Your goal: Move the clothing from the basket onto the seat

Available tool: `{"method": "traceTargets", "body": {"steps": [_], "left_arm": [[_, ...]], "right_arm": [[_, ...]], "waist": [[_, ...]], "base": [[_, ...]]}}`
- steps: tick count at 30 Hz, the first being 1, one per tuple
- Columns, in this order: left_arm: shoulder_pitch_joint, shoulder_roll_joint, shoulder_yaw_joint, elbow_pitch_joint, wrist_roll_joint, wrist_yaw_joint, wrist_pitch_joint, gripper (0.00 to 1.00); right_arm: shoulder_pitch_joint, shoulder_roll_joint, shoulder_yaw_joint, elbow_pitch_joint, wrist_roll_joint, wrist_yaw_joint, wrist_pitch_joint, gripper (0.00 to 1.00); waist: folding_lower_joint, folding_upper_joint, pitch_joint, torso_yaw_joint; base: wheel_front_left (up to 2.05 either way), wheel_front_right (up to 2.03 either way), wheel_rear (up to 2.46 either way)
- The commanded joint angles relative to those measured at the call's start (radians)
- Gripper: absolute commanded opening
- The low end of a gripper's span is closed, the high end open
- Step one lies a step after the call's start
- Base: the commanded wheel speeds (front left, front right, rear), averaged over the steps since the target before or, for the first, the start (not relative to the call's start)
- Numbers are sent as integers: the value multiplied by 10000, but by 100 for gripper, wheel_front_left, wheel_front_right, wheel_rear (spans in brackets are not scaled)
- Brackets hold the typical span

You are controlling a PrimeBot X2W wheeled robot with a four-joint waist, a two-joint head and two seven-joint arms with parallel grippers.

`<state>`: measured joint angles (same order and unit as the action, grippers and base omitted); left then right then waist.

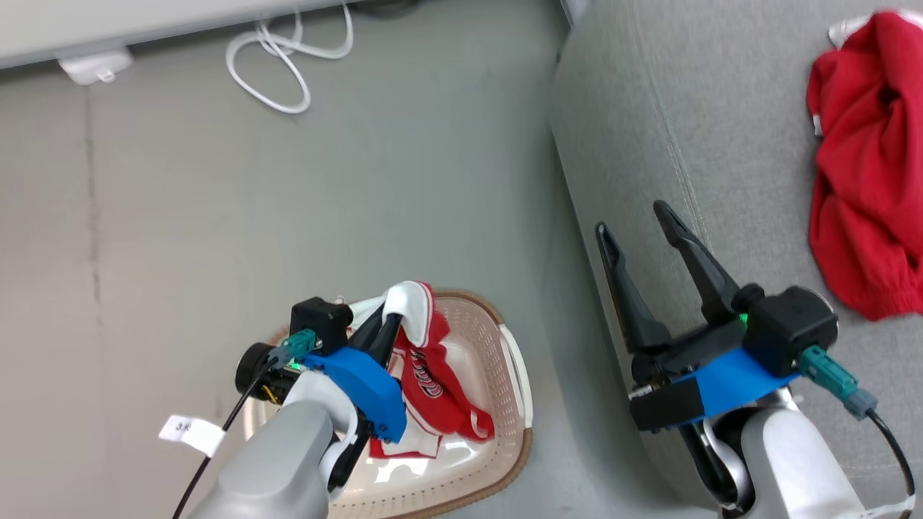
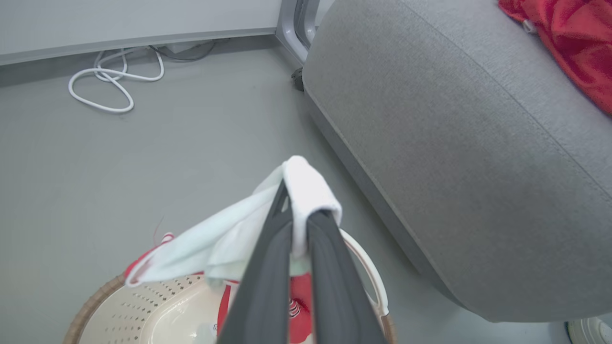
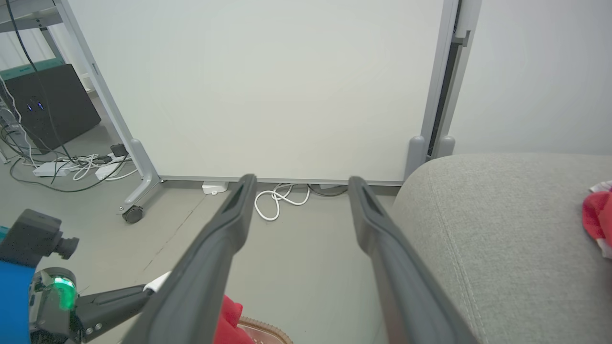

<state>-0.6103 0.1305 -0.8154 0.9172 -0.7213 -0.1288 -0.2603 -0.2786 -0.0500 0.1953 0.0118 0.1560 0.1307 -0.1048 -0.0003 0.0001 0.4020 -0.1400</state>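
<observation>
Left gripper (image 1: 387, 323) is pinched shut on the white trim of a red garment (image 1: 433, 382). The wrist view shows the trim (image 2: 311, 191) folded over the fingertips. We see the garment hanging from that pinch, and its long axis runs from the fingertips down into the basket (image 1: 515, 440). Its lower end looks to be lying on the basket's bottom, so we judge it part-lifted, not clear of the rim.

Key relation: the seat (image 1: 649, 130) lies to the right of the left gripper, across the basket's right rim. The basket sits on the floor (image 1: 180, 216) just beside the seat's rounded left edge. We judge the coming move to be up, then rightward over that edge.

Right gripper (image 1: 633, 220) is spread wide and holds nothing. It hovers over the seat's left edge with its fingers pointing away from the robot. It is the arm nearer the seat, but the left arm has the load.

The second garment (image 1: 865, 180) lies bunched on the seat toward its right side, well apart from both grippers.

Counts:
- 2 red garments: 1 held over the basket, 1 on the seat
- 1 basket
- 1 seat
- 2 grippers
- 1 white cable (image 1: 281, 65) looped on the floor by the far wall
</observation>
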Motion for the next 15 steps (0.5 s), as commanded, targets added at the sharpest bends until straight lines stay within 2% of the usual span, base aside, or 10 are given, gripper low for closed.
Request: {"method": "traceTargets", "body": {"steps": [1,7,15], "left_arm": [[176,73,231,-403,112,-22,-64,0],[683,117,702,-1586,763,-23,-59,0],[263,-82,294,-2250,1045,-23,-61,0]], "right_arm": [[240,-7,-100,-68,-75,1,83,100],[859,-8,-452,-182,-134,1,445,100],[1336,-10,-811,-160,-141,1,652,100]], "waist": [[3,-1,-388,32],[3,-1,-1352,544],[3,-1,-2334,1177]], "base": [[0,0,0],[0,0,0],[0,0,0]]}}
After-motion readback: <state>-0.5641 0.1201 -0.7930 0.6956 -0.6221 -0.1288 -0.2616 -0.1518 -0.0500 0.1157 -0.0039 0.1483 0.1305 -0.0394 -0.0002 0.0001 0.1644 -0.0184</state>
